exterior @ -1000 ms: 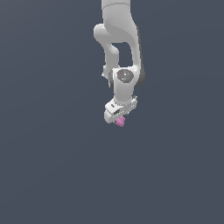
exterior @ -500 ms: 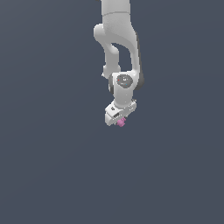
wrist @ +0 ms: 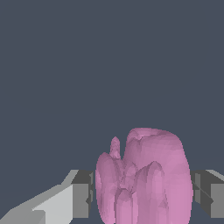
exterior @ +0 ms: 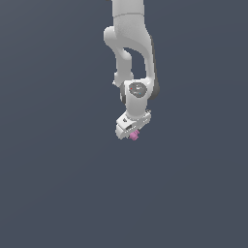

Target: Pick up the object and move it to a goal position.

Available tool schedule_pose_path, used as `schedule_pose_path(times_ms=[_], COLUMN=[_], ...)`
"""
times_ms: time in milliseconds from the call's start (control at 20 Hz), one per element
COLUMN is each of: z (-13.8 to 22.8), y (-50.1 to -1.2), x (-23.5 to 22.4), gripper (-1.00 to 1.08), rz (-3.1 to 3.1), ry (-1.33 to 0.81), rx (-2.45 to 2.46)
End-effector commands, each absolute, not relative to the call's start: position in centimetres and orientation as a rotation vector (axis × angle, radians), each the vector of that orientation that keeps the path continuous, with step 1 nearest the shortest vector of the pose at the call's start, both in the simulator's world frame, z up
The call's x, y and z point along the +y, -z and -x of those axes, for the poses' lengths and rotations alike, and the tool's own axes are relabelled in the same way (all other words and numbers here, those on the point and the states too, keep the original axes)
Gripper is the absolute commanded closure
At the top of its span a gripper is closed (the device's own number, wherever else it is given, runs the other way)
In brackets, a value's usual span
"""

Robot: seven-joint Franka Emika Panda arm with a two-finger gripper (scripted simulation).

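Panda end effector [exterior: 132, 134] lowered around the pink object [exterior: 134, 135], beneath the white arm [exterior: 131, 53].

In the exterior view the object shows as a small magenta lump at the tip of the end effector, against a uniform dark grey ground; it is not yet lifted. In the wrist view the object [wrist: 142, 179] lies in the gap between the two grey fingers [wrist: 81, 194], which stand on either side of it. Its knobbly, lobed surface appears rigid, and it is judged light given its small size beside the end effector. The rounded lobes offer uneven contact, so slippage or rotation is a risk; the broad middle, between the bulges, is judged the securest hold.
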State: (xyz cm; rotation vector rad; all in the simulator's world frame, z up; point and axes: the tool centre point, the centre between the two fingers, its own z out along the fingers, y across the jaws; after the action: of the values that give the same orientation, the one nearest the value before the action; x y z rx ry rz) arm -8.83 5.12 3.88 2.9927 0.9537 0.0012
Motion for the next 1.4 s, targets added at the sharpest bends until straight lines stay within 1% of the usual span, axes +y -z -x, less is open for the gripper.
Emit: schedule_pose_path(times_ms=[0,300,600,900,1350], z=[8.8,9.0,9.4,9.9,10.7], y=[-4.0,-5.3,-8.4,-13.2,-21.9], x=[5.0,3.9,1.3,-2.6,-9.7], gripper=[1.08,1.08,1.08,1.08,1.08], rz=[-2.993,-2.993,-2.993,-2.994,-2.996], ry=[-0.001,-0.001,-0.001,-0.001,-0.003], rx=[0.954,0.954,0.954,0.955,0.957])
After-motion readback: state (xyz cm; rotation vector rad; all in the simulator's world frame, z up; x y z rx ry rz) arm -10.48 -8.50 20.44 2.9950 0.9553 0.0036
